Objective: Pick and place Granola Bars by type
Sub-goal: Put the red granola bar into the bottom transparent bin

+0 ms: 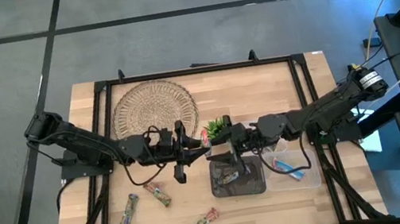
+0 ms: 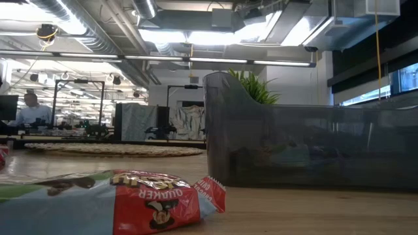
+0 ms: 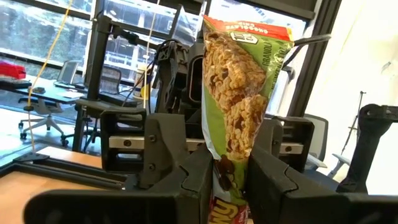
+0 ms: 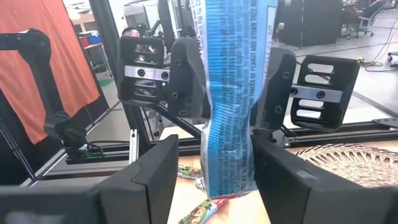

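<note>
- The granola bar (image 3: 239,93) stands upright between my two hands at mid-table, pinched at its lower end by my left gripper (image 3: 233,180).
- It looks light, and its shiny wrapper is crinkly and likely slippery; best gripped across the flat faces.
- My right gripper (image 4: 214,168) flanks it, jaws partly wide, apparently not clamped.
- The dark bin (image 1: 236,177) sits just below.

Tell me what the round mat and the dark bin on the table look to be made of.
The round mat looks like woven straw or rattan with a matte finish: tan concentric rings and an openwork edge show from above. The dark bin appears to be smoked, see-through plastic with a smooth, slightly glossy finish: vague shapes show through its wall in the low view. Neither can be confirmed by look alone.
</note>
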Tool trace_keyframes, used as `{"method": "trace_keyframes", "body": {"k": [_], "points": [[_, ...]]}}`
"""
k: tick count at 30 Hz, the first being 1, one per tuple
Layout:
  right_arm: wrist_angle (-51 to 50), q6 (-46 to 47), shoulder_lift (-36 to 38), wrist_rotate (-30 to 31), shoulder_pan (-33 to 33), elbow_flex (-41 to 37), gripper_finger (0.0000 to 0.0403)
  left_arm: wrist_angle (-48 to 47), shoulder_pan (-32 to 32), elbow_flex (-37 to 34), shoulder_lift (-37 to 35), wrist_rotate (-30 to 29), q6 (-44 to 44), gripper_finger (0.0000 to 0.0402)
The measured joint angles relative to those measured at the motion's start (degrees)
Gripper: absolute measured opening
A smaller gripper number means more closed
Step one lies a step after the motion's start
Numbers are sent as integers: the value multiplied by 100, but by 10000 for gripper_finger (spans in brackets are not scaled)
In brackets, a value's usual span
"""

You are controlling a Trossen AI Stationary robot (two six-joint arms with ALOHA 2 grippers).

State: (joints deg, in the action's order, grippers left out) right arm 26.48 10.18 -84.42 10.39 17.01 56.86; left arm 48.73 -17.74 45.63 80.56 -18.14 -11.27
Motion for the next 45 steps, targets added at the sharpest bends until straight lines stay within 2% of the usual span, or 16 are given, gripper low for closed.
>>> {"method": "trace_keyframes", "body": {"k": [11,20,27,39,45], "points": [[-13,138,0,-13,-73,0,197,32,2,10,0,145,61,72],[-52,155,7,-235,-67,-2,197,-394,58,574,406,475,229,72],[-187,488,7,-239,-71,-2,194,-441,70,581,415,464,260,72],[-245,450,4,-280,-57,-2,106,-560,61,581,422,436,451,72],[-376,443,4,-278,-51,-2,81,-720,59,581,404,406,380,85]]}}
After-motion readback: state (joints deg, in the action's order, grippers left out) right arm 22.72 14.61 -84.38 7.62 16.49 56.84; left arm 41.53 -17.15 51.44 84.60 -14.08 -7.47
